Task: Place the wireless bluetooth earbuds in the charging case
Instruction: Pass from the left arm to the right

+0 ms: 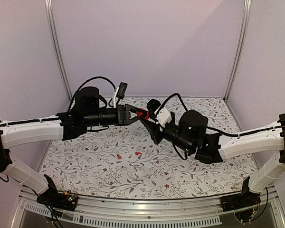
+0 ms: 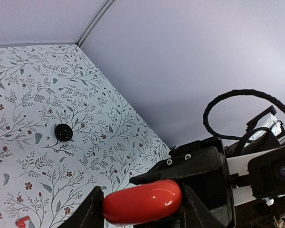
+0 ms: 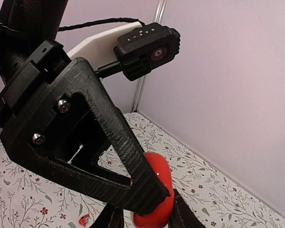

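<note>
Currently held: red charging case (image 2: 142, 202), clamped between the jaws of the left gripper (image 1: 139, 114). The jaws of the right gripper (image 3: 145, 218) flank it; whether they grip cannot be told. Two red earbuds (image 1: 118, 156) are left on the floral table (image 1: 85, 166), well below both jaws.

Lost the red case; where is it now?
The red case hangs over the table, centre of the top view, gripped by the left end effector, the right end effector straddling it.
</note>
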`<control>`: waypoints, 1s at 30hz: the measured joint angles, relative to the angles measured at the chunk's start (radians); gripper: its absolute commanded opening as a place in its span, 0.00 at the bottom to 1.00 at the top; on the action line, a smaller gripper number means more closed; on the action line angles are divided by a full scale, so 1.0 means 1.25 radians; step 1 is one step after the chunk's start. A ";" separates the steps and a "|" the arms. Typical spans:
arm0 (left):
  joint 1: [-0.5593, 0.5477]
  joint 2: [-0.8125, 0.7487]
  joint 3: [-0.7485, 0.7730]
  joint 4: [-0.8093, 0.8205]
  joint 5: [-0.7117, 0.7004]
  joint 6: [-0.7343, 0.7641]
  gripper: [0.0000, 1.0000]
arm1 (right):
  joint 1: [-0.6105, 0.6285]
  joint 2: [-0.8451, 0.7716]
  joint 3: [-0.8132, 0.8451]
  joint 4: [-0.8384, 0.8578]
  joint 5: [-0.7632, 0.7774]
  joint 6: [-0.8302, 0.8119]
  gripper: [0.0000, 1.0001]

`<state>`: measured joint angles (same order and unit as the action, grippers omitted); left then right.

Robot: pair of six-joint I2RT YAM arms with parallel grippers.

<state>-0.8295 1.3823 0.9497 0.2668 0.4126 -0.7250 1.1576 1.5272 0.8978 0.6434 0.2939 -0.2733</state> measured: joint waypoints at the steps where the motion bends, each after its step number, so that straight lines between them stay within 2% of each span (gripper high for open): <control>1: 0.000 0.000 0.000 0.000 0.001 0.000 0.38 | 0.000 0.000 0.000 0.000 0.000 0.000 0.31; 10: -0.001 0.000 0.000 0.005 0.005 0.000 0.38 | 0.000 0.001 0.001 0.000 -0.001 0.006 0.34; 19: -0.002 0.000 0.000 0.005 0.016 0.000 0.39 | 0.000 0.011 0.004 -0.001 0.006 0.011 0.22; 20: -0.002 0.000 0.000 0.005 0.017 0.004 0.42 | 0.000 0.011 0.004 -0.001 0.006 0.017 0.20; 24: -0.001 0.000 0.000 0.010 0.017 0.023 0.79 | -0.001 0.010 0.004 0.000 0.005 0.026 0.15; 26: -0.004 0.000 0.000 0.013 0.016 0.025 0.94 | 0.000 0.010 0.004 -0.003 0.001 0.021 0.14; 27: -0.005 -0.001 0.000 0.015 0.014 0.029 0.99 | 0.001 0.010 0.004 -0.004 -0.002 0.020 0.14; 30: 0.000 -0.014 -0.001 0.009 0.014 0.051 1.00 | 0.001 -0.001 -0.004 -0.007 -0.022 0.020 0.11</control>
<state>-0.8295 1.3651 0.9489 0.2787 0.4297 -0.6617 1.1584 1.5261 0.8932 0.6342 0.2668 -0.2481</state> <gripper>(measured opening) 0.985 0.206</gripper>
